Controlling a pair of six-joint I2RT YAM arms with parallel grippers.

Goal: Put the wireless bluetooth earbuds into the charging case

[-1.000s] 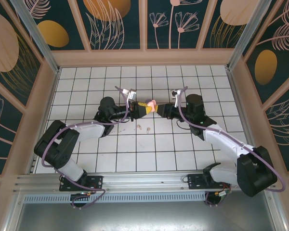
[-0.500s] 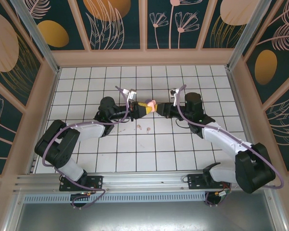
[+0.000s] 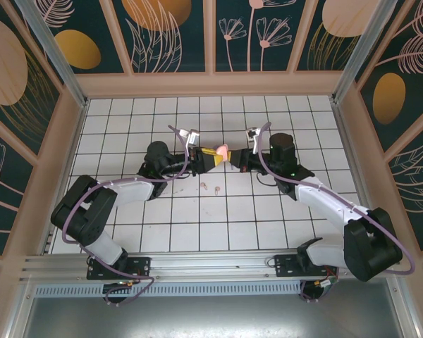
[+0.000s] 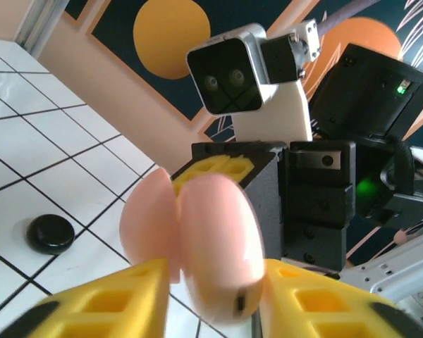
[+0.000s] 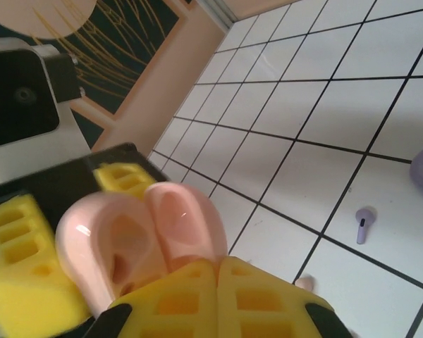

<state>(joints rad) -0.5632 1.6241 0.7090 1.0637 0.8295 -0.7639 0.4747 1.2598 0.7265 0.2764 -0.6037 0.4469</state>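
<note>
Above the middle tiles (image 3: 197, 211) the right gripper (image 3: 233, 158) pinches the open pink case (image 3: 222, 150), for the left gripper (image 3: 213, 158) I cannot tell the hold, and the pink earbuds (image 3: 216, 187) lie on the table below, nearer the left arm

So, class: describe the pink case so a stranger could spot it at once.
Over the middle of the white tiled table, yellow fingers meet from both sides. Between them sits the pale pink case, hinged open. Unlike the black disc lying on the tiles, it is up off them.
</note>
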